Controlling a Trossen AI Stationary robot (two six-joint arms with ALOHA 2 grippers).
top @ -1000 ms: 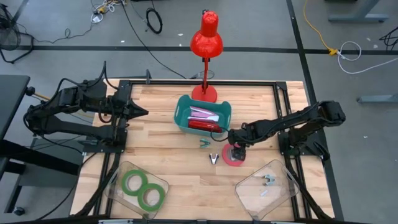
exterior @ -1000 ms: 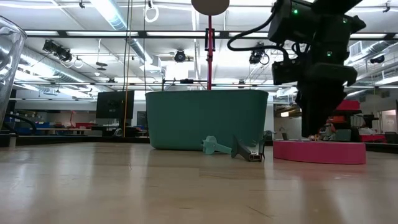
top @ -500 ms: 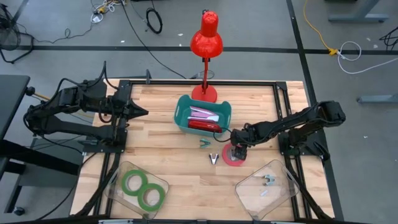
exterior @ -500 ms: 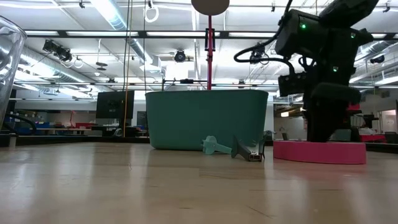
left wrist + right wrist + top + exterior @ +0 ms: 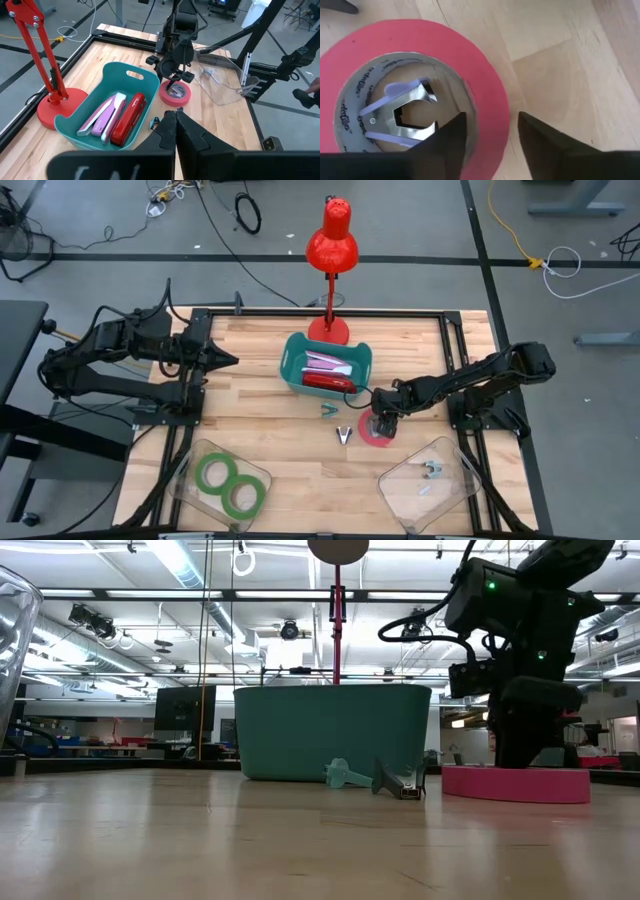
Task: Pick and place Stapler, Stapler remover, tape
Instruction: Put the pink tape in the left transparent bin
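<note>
Red tape (image 5: 376, 433) lay flat on the bench (image 5: 270, 440), right of centre, w/ a staple remover (image 5: 402, 112) sitting inside its core. Right hand (image 5: 381, 421) was down over the roll, fingers (image 5: 545, 145) apart & straddling the ring wall: one in the core, one outside. Looked set up for a rim pinch, prob. because a flat roll gives no other hold. Nothing clamped yet, as far as I could see.

Just beside the roll, toward the bench's middle, 2 more removers: a metal one (image 5: 344, 434) & a teal one (image 5: 328, 412). Behind them the teal bin (image 5: 290, 360) held a red stapler (image 5: 328, 381) + 2 pale ones (image 5: 102, 117), so staplers seemed sorted already. Red lamp (image 5: 331, 240) stood behind the bin.

Near left corner: clear tray (image 5: 190, 480) w/ 2 green rolls (image 5: 228, 484), likely where the red one belonged. Near right: 2nd clear tray (image 5: 465, 480), a small metal piece (image 5: 432, 469) in it, couldn't tell what.

Left hand (image 5: 226, 361) waited at the far left edge, well apart from everything, fingers together.
</note>
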